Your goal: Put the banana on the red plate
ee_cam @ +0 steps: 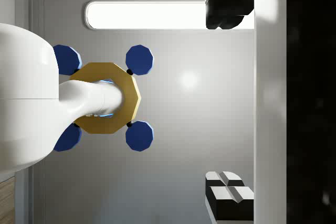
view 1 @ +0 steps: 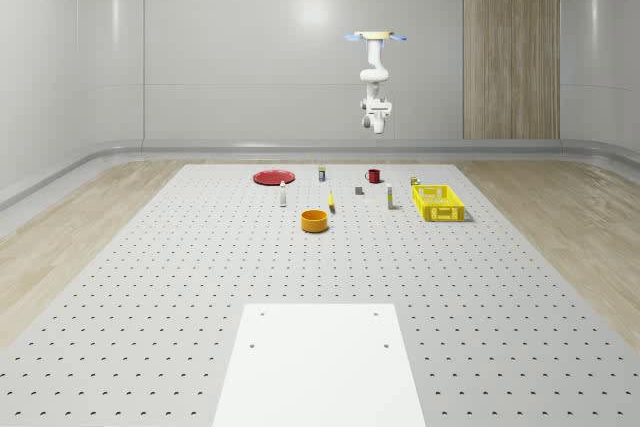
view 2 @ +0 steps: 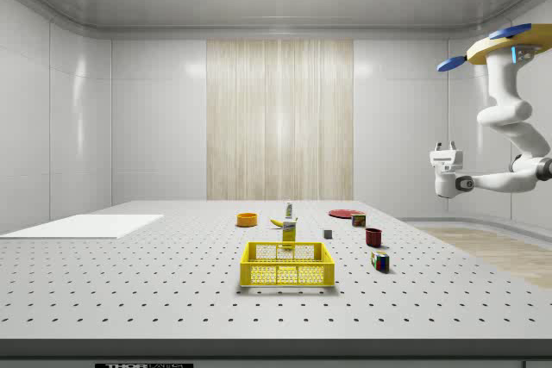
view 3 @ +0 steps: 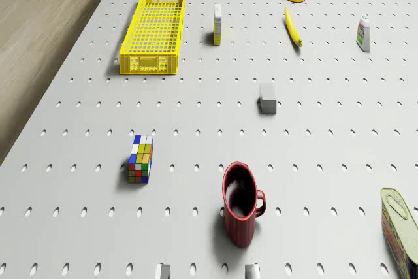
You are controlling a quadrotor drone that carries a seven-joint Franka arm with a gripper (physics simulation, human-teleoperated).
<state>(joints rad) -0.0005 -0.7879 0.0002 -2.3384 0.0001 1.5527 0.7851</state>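
Drone [view 1: 377, 38] hovers high above table's far edge; gripper [view 2: 447, 154] empty, fingers apart (pointing up); banana [view 3: 293, 27] far below, red plate [view 1: 272, 177] well apart.

The pale, hole-dotted counter [view 1: 150, 287] carries a red plate [view 1: 272, 177], orange bowl [view 1: 315, 220], banana [view 1: 331, 203], yellow crate [view 1: 438, 202], dark red mug [view 1: 373, 176], a colour cube [view 3: 140, 159], a grey block [view 3: 268, 98], a small bottle [view 3: 364, 33] and a tin [view 3: 400, 227]. A white sheet [view 1: 320, 362] lies at one edge, well apart.
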